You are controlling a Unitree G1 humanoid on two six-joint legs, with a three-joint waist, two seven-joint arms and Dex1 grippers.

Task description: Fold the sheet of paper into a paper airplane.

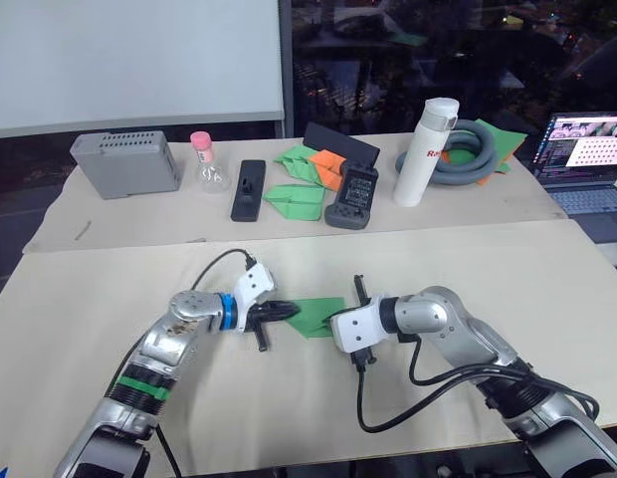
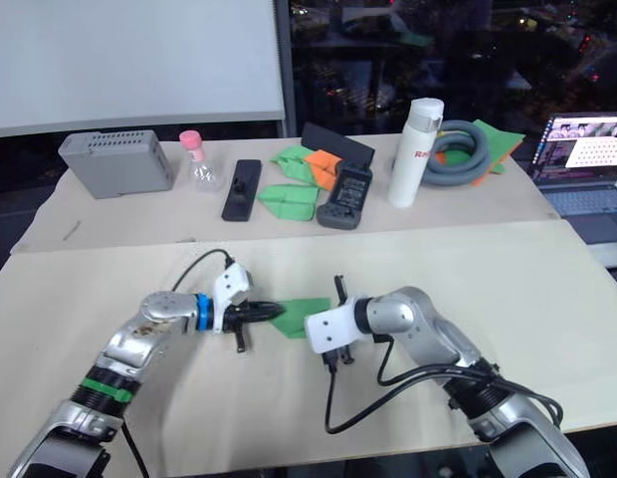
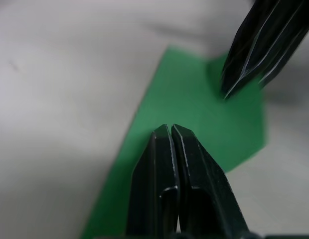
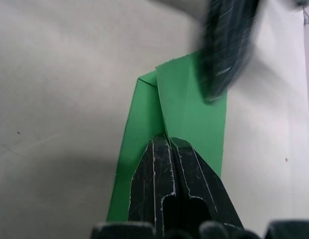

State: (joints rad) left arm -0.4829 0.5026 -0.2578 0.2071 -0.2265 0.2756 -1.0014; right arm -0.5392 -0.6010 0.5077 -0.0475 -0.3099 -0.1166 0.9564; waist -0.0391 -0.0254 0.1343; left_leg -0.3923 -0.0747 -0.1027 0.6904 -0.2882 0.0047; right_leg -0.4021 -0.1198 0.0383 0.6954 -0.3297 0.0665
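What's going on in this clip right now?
A humanoid robot is folding a green sheet of paper on a cream table. The sheet is already folded into a narrower shape with overlapping flaps and lies flat. The left claw and right claw, both shut, press their tips onto it from opposite sides. It isn't a finished airplane yet.

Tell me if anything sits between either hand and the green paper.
Nothing visible does. The left hand and the right hand both meet the paper directly on the table, fingers shut, tips over its surface from opposite sides.
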